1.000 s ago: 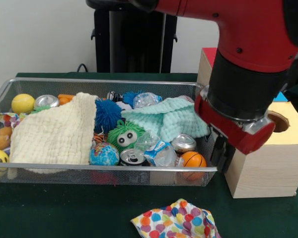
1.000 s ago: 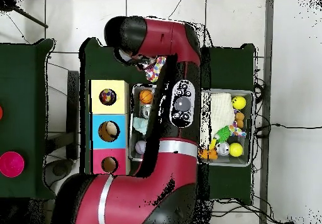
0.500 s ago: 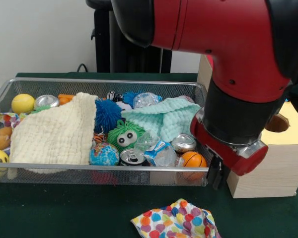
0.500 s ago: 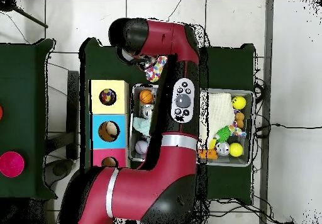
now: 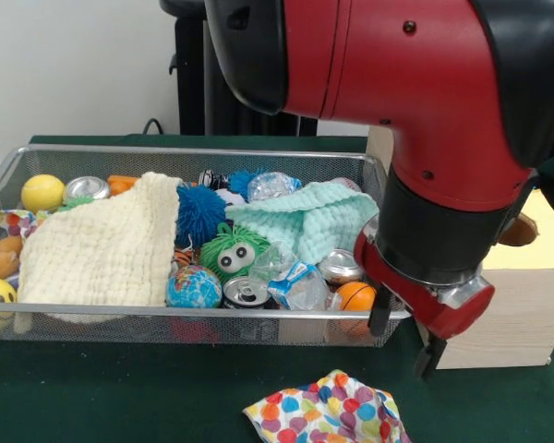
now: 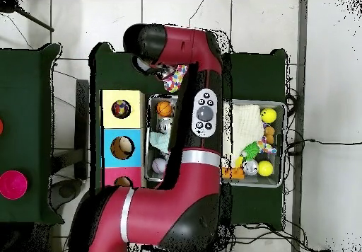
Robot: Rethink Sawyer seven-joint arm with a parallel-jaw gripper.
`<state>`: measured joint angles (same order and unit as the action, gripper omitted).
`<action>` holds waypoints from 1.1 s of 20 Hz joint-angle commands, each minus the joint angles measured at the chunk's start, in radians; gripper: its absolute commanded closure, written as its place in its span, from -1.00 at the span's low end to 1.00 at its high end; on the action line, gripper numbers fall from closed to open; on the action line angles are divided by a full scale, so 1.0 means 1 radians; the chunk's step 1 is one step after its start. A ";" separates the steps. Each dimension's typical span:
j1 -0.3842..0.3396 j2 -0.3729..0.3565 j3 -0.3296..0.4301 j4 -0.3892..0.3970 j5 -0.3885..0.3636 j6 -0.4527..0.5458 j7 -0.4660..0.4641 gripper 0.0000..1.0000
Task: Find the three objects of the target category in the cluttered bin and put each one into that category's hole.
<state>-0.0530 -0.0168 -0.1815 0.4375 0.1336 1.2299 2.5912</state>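
Gripper [image 5: 404, 343] hangs low at the bin's [image 5: 194, 313] near right corner, jaws spread, nothing between them. Polka-dot cloth [image 5: 325, 409] lies loose on the table [image 5: 120, 392] in front of the bin, below and left of the gripper. Cream waffle cloth [image 5: 102, 247] is draped over clutter inside the bin. Yellow-topped box [image 5: 526, 295] stands just right; its hole [image 6: 121, 109] shows multicoloured fabric inside

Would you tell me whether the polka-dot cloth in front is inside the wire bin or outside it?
Outside. The polka-dot cloth lies crumpled on the green table, in front of the bin's near rim.
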 commanded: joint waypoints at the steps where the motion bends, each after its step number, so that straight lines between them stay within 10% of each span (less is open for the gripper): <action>1: -0.038 0.048 0.113 0.040 -0.060 -0.047 -0.359 -1.00; 22: -0.110 0.259 0.167 -0.285 -0.047 0.150 -0.705 -1.00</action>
<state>-0.1361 0.1714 -0.0827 0.1936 0.1050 1.2515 2.2587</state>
